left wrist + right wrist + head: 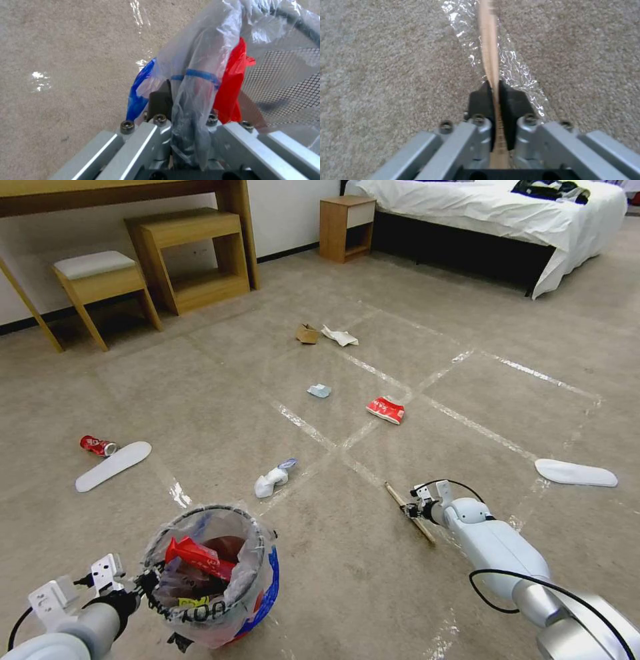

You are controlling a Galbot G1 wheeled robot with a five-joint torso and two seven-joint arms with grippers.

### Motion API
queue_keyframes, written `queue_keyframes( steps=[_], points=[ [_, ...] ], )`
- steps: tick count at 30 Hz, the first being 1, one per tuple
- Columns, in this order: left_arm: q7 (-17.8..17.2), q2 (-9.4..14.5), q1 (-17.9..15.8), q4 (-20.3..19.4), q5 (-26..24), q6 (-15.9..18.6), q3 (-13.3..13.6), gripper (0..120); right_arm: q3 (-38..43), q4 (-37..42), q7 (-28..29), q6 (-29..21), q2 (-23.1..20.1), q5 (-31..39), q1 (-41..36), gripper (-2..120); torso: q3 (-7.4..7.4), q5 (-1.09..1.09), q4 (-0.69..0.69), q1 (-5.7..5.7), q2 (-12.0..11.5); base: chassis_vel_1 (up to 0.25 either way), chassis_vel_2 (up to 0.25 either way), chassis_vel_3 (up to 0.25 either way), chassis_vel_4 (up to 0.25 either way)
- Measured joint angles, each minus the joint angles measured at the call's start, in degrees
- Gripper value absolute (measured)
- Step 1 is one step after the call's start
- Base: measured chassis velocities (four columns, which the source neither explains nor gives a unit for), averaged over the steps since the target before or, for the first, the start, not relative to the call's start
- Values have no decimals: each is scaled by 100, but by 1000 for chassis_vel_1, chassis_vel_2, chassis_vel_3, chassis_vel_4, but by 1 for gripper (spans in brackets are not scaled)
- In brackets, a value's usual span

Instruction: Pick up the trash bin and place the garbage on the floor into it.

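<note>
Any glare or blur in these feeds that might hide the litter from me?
Head view: sharp; the tape lines on the floor shine white, and the edges bow. Right wrist view: the wooden stick blurs at its far end, with tape glare beside it, while the right gripper is closing its jaws on it. Left wrist view: the trash bin's bag glints and looks soft.

A small round dark mesh trash bin with a black wire rim and clear plastic liner, holding red wrappers, hangs above the taped beige carpet floor, where a thin wooden stick, red wrapper, crumpled papers and cardboard scrap lie scattered.
</note>
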Motion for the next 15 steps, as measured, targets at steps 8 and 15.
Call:
queue_keyframes(
  steps=[8, 15],
  points=[
    [6, 7, 23, -31, 7, -7, 2, 0, -20, 78, 101, 0, -84, 96, -15, 0, 0, -1, 0, 0, 0, 0, 0, 0, 0],
    [7, 13, 30, -74, 9, -13, 5, 0, -23, 208, 106, -29, -193, 135, -64, 0, 0, -1, -1, 0, 0, 0, 0, 0, 0]
  ],
)
